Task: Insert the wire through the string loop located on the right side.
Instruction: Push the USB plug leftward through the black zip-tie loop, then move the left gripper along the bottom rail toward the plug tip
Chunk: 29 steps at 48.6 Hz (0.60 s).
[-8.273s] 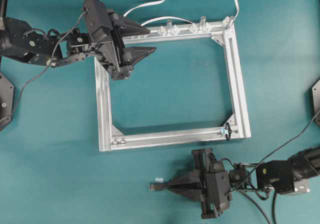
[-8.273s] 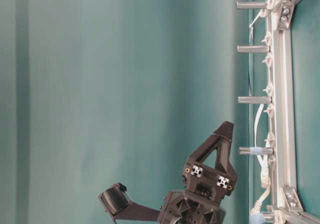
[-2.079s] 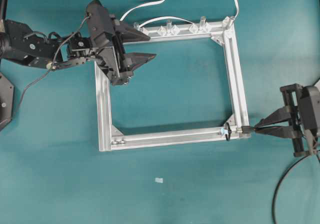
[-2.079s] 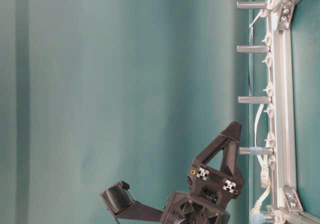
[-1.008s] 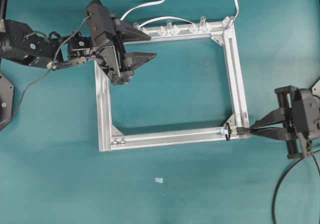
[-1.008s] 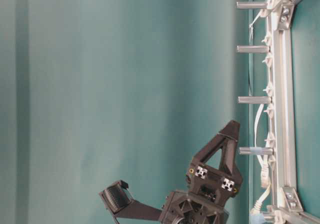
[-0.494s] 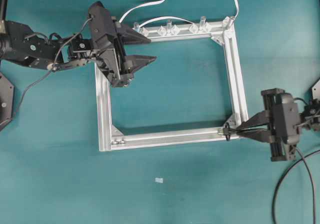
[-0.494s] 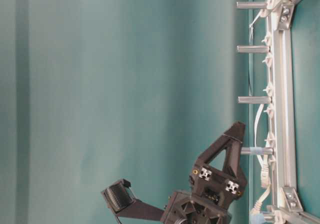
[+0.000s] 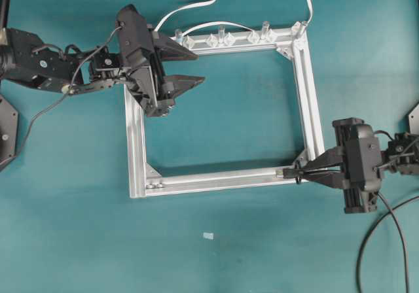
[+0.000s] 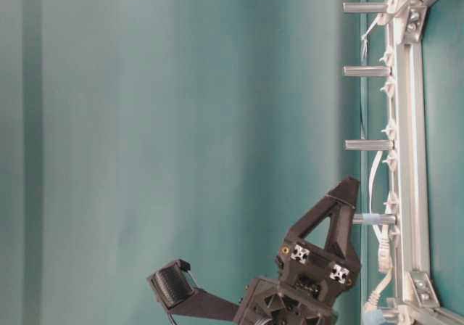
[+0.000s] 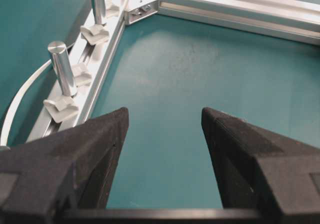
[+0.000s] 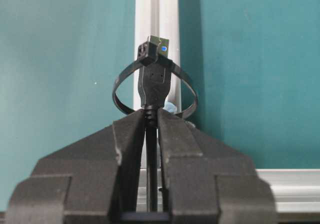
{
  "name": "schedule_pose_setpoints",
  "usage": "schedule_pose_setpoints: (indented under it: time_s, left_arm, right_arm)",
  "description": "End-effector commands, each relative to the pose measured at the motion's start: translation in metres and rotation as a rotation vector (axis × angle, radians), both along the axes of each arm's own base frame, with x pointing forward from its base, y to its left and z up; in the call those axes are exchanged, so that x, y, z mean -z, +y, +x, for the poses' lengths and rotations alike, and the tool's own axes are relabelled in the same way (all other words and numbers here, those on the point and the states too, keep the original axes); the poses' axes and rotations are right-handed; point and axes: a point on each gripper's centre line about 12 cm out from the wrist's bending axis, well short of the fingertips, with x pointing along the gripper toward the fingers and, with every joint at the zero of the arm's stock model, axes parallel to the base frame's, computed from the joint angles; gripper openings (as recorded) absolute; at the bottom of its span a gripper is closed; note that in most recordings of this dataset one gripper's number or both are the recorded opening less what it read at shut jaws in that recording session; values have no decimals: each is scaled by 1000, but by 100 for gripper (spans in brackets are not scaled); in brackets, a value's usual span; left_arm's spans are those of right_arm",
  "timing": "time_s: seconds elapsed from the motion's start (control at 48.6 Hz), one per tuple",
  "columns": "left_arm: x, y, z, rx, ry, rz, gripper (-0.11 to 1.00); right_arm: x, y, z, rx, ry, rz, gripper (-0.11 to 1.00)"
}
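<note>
We see the right gripper (image 12: 151, 119) pinching the thin black wire (image 12: 154, 86), its silver-tipped plug poking through the round string loop (image 12: 122, 81). The left gripper (image 11: 162, 121) gapes wide over the ribbed aluminium frame (image 9: 311, 110).

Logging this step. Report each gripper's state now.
Left gripper: open, holding nothing.
Right gripper: shut on the wire, its plug inside the string loop.

The thin black wire with its silver-tipped plug (image 12: 155, 64) pokes through the small black string loop (image 12: 186, 86), centre frame, plug tip past the ring, over the bar; overhead, lower right (image 9: 288, 172).
</note>
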Motion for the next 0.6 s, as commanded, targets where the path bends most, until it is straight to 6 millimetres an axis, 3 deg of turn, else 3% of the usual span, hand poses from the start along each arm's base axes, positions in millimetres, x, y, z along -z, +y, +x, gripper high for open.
schedule_pose_setpoints:
  time_s: [0.0, 0.226, 0.576]
  left_arm:
    - [-17, -1, 5, 5, -51, 5, 64]
    - [-15, -14, 8, 38, -23, -6, 64]
    - [-18, -62, 17, 134, 12, -105, 64]
  right_arm:
    - [-6, 0, 5, 5, -29, 3, 11]
    - [-5, -1, 5, 7, -26, 1, 11]
    - [-6, -2, 5, 13, -32, -1, 11]
